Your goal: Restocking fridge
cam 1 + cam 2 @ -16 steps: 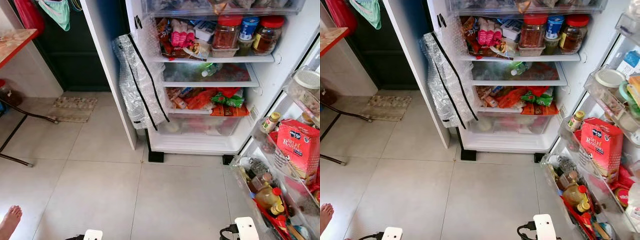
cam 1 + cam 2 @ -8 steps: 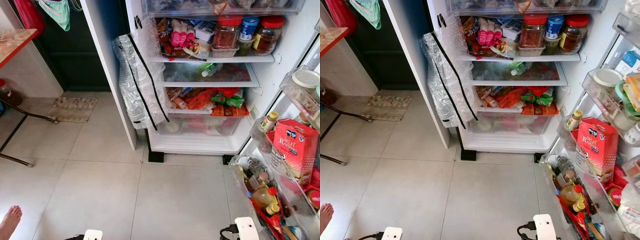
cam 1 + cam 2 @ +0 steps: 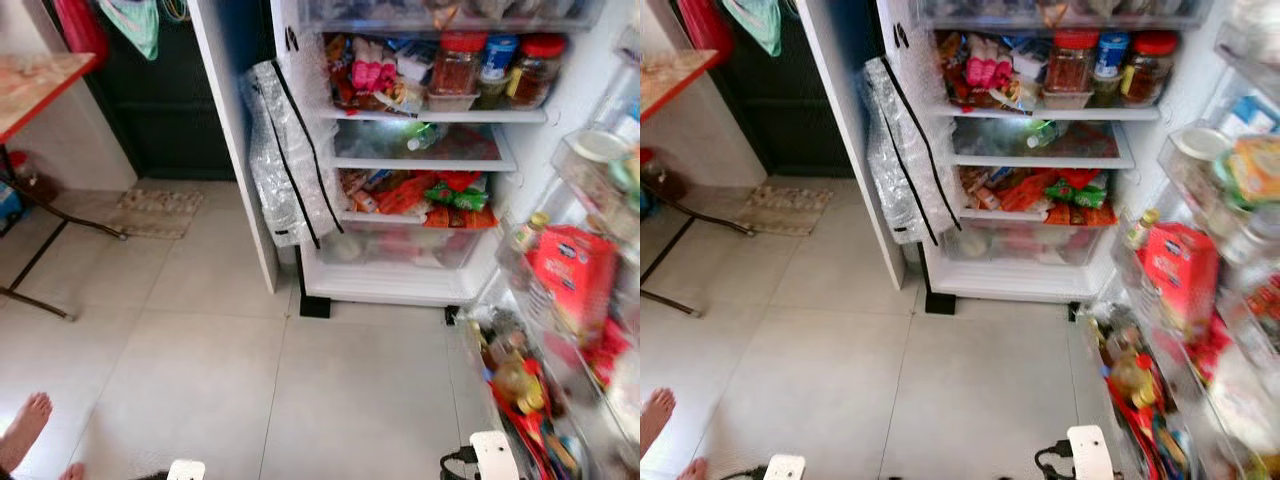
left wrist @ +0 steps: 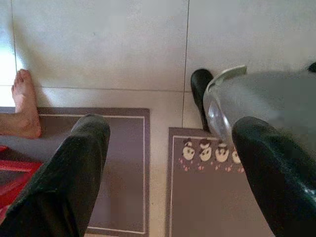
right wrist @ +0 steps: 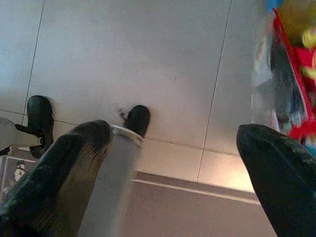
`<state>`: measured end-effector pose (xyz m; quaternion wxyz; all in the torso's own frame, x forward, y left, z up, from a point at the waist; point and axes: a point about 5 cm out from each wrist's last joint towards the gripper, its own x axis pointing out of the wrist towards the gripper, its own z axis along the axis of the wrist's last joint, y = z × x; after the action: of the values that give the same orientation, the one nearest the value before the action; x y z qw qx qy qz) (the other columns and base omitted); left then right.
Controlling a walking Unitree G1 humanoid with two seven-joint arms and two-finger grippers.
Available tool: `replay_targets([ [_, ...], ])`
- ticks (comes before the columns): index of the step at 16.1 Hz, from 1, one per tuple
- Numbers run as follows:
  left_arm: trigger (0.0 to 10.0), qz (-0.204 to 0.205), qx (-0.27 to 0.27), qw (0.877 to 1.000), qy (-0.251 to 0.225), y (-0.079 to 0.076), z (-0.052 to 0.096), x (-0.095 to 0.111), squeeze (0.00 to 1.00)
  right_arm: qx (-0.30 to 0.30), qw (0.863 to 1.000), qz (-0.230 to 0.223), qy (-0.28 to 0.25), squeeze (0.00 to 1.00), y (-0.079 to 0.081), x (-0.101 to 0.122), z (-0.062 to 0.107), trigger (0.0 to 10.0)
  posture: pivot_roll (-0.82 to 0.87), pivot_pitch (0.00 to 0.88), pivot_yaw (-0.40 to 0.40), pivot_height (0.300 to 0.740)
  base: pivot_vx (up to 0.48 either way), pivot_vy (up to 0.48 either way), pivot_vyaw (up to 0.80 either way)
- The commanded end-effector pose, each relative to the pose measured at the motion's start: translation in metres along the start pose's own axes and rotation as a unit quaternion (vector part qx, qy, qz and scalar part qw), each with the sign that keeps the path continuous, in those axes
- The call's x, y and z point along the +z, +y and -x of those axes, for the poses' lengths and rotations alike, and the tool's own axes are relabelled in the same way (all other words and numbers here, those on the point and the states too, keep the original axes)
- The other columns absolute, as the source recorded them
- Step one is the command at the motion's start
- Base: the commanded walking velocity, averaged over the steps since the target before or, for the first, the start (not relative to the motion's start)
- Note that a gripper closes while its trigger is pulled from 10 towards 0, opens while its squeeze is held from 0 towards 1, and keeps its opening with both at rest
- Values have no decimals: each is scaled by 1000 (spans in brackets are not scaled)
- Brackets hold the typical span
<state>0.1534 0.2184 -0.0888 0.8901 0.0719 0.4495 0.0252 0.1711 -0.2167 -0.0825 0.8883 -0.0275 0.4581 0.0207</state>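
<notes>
We stand before the open fridge (image 3: 420, 290), its door shelves (image 3: 1185, 330) crowded on our right. Left gripper (image 4: 168, 168) and right gripper (image 5: 173, 163) hang spread wide, holding nothing — best we square up and steady before reaching in.
</notes>
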Motion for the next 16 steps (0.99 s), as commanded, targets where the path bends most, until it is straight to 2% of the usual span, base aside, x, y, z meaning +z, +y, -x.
replay_targets([
  [1, 10000, 3, 0, 1000, 15, -2, 2, -9, 0, -4, 1000, -5, 13, 0, -2, -8, 2, 10000, -14, 147, 32, 740, -274, 0, 0],
  [11, 10000, -7, 2, 1000, 10, -2, 1, -5, 0, -9, 1000, -8, 11, 0, -3, -7, 2, 10000, -20, 143, 32, 740, 0, 0, 0],
  [14, 10000, -8, 2, 1000, 9, -3, 1, -4, 0, -37, 998, -45, 11, 0, -5, -10, 2, 10000, -22, 143, 31, 740, 0, 0, 0],
  [16, 10000, -9, 1, 1000, 8, -3, 1, -4, 0, -88, 992, -91, 28, 0, -8, -16, 3, 10000, -23, 142, 30, 740, 0, 0, 0],
])
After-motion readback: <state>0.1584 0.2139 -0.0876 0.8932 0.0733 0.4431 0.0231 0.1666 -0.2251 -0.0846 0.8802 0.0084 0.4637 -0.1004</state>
